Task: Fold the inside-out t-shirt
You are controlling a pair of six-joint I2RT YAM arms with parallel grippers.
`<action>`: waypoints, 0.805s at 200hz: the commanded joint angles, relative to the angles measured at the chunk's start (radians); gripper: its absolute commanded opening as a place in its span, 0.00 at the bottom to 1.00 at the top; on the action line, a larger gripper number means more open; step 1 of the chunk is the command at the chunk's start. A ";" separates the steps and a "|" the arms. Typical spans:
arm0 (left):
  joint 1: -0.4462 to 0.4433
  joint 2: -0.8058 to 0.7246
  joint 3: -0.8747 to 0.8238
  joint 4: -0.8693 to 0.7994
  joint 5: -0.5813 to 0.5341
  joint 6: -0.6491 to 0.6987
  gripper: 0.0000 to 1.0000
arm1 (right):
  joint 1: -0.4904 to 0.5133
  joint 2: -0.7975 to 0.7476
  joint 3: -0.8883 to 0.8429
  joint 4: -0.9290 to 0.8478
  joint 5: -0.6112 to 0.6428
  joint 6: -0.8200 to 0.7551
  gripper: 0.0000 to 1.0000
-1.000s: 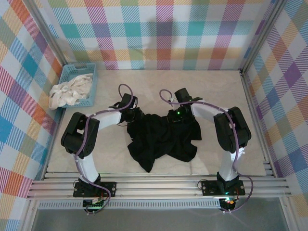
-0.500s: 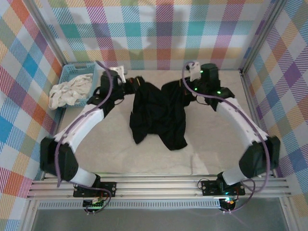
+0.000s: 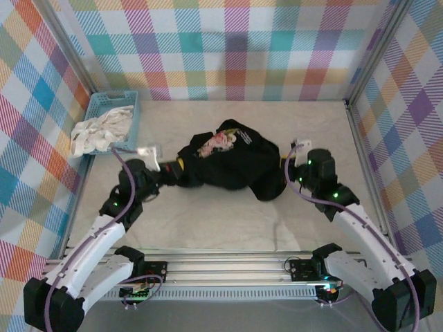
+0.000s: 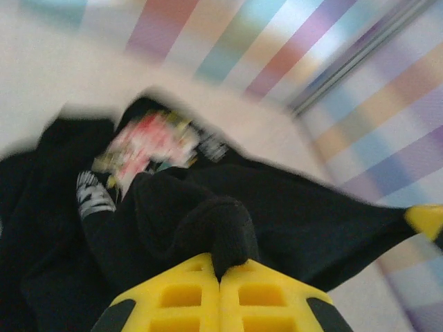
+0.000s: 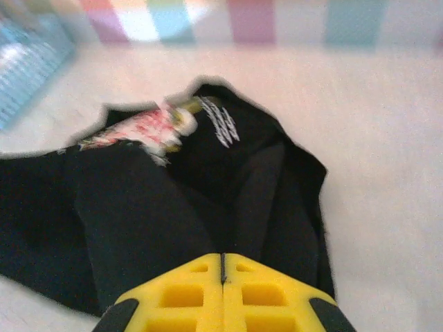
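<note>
Both wrist views are blurred. The print on the inside-out t-shirt (image 3: 232, 162) reads only as a pink-and-white smear, and the sleeves are lost in bunched folds. The shirt hangs stretched between the claws above the table (image 3: 208, 221), right of the blue basket (image 3: 114, 97) and a little nearer the arm bases. Left claw (image 4: 220, 273) pinched tight on a black fold (tips buried in cloth), at the shirt edge nearest the basket. Right claw (image 5: 221, 266) likewise closed on cloth, at the edge farthest from the basket. Both arms raised, stretched forward, wrists turned inward.
</note>
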 commanded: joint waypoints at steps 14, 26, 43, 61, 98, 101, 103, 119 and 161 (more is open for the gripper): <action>-0.021 -0.032 -0.139 0.002 0.030 -0.064 0.00 | 0.005 -0.005 -0.122 -0.014 0.030 0.159 0.18; -0.032 -0.031 -0.154 -0.019 0.037 -0.055 0.00 | 0.029 0.040 -0.102 -0.007 -0.013 0.128 0.29; -0.042 -0.043 -0.168 -0.057 0.033 -0.049 0.01 | 0.113 0.101 -0.068 0.068 -0.078 0.019 0.43; -0.045 -0.073 -0.185 -0.092 0.010 -0.044 0.01 | 0.214 0.221 0.009 0.118 -0.128 -0.105 0.52; -0.045 -0.162 -0.207 -0.174 -0.065 -0.027 0.01 | 0.306 0.593 0.268 0.049 -0.158 -0.252 0.59; -0.044 -0.167 -0.208 -0.175 -0.068 -0.027 0.01 | 0.306 0.619 0.289 0.046 -0.160 -0.252 0.59; -0.044 -0.171 -0.210 -0.176 -0.070 -0.027 0.01 | 0.306 0.639 0.304 0.041 -0.164 -0.252 0.60; -0.045 -0.196 -0.211 -0.186 -0.080 -0.026 0.02 | 0.308 0.775 0.427 0.001 -0.189 -0.297 0.61; -0.045 -0.184 -0.204 -0.193 -0.080 -0.002 0.01 | 0.308 1.056 0.679 -0.116 -0.177 -0.416 0.65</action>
